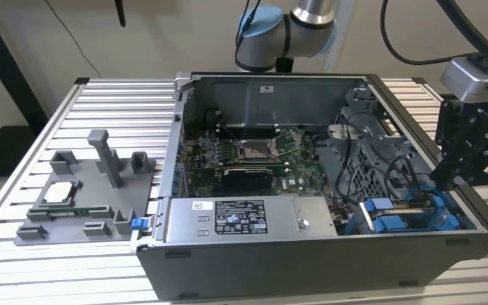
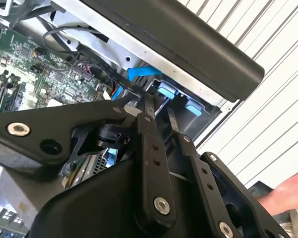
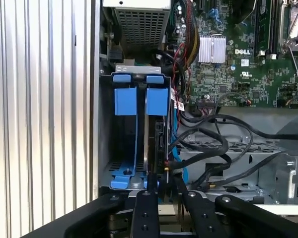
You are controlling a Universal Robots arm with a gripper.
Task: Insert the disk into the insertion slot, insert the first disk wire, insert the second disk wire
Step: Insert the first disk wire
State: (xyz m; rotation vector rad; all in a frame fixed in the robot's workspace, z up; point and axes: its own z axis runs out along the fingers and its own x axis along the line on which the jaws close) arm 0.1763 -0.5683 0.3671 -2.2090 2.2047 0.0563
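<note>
The gripper (image 3: 163, 177), narrowly parted and empty, hangs beside the disk (image 3: 155, 134) seated in the insertion slot (image 3: 107, 148).

Soft, even overhead room light in the exterior view. The ribbed silver aluminium tabletop (image 1: 23, 190) reads bright, with only faint shadows beside the parts on it. The inside of the open dark grey metal computer case (image 1: 312, 267) is noticeably dimmer. In the first wrist view the tabletop slats glare near white. The dark grey insertion slot with bright blue plastic rails (image 3: 156, 101) looks vivid and the green circuit board (image 3: 248, 74) crisp. In the second wrist view the black gripper (image 2: 159, 110) sits close to the lens, dark and soft, and the slats behind are washed out.
</note>
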